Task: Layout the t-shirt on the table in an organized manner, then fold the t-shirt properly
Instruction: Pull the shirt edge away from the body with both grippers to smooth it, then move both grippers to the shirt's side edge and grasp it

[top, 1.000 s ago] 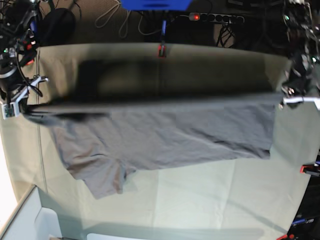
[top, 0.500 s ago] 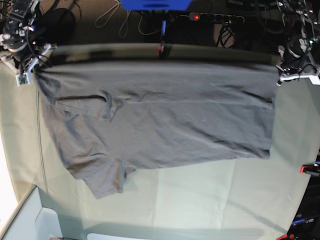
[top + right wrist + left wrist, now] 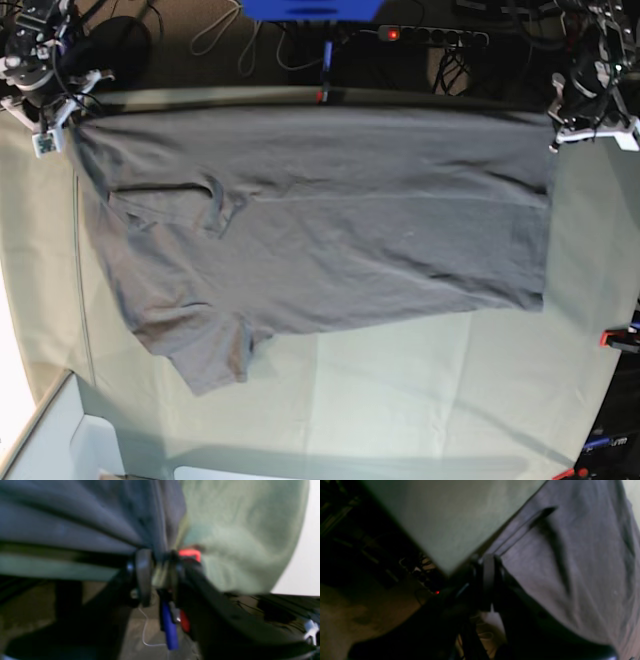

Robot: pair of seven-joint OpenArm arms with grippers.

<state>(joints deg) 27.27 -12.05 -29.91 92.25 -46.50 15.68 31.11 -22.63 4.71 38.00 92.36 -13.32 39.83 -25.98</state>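
both arms reach far; left tool point(image 3: 488, 566) nearly closed, right tool point(image 3: 157, 562) parted.

Both my wrist views are dim and smeared with blur — base view sharper, evenly lit, glare whitening its lower-left edge

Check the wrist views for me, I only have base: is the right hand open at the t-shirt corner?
Observer: Yes. In the right wrist view the right hand has its fingers apart, and the pale table shows through the gap. The t-shirt bunches right at the tips.
Operator: Anything close by?
Observer: A red-orange clip sits right beside one finger.
Operator: Left hand?
Observer: The left wrist view is blurred. The left hand is at the t-shirt's corner by the table edge; I can't tell its grip.
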